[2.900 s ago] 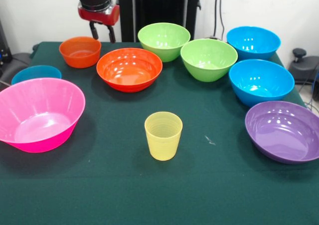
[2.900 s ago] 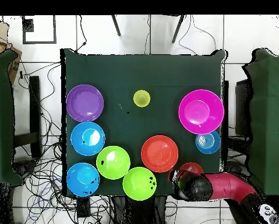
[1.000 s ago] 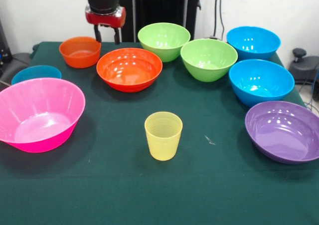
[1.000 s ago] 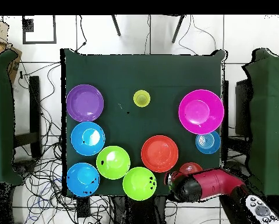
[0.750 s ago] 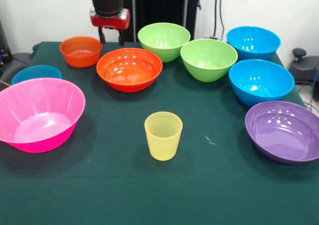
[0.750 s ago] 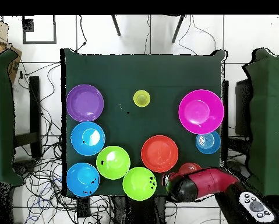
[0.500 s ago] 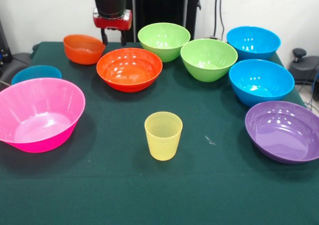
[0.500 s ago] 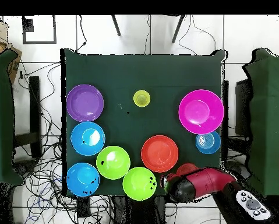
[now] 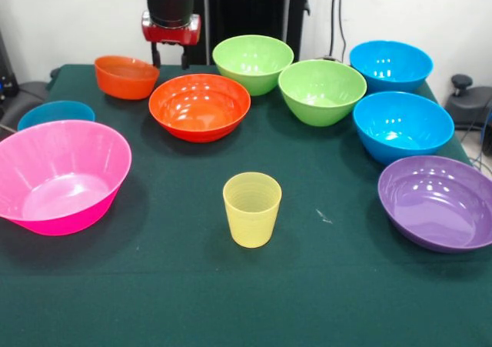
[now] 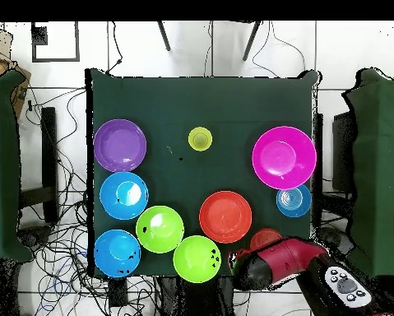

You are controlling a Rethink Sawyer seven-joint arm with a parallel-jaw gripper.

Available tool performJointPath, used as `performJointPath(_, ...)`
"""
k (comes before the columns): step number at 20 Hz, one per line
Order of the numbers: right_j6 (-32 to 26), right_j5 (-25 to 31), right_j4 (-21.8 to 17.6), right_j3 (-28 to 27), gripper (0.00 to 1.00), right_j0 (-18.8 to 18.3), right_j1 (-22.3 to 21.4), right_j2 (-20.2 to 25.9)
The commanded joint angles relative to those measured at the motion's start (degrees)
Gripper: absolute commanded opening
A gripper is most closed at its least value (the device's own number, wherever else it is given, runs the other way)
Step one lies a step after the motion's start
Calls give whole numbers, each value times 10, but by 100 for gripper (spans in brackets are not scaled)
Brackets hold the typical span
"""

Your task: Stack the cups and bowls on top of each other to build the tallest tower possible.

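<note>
Since 1 second ago your arm has swung toward the large orange bowl, and the small orange bowl now sits tilted, nudged toward the large one. Nothing is stacked: all 9 bowls and the yellow cup stand apart. Your gripper hangs upright, fingers apart and empty, just beside the small orange bowl's rim, between the 2 orange bowls.

The cup stands mid-table; bowls ring it behind and at both sides.
</note>
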Motion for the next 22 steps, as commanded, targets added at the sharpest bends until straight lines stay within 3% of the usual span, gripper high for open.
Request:
performJointPath(1, 25, -53, -45, -73, 100, 31, 1, -12)
performJointPath(22, -23, -55, -3, -41, 100, 14, -39, 13)
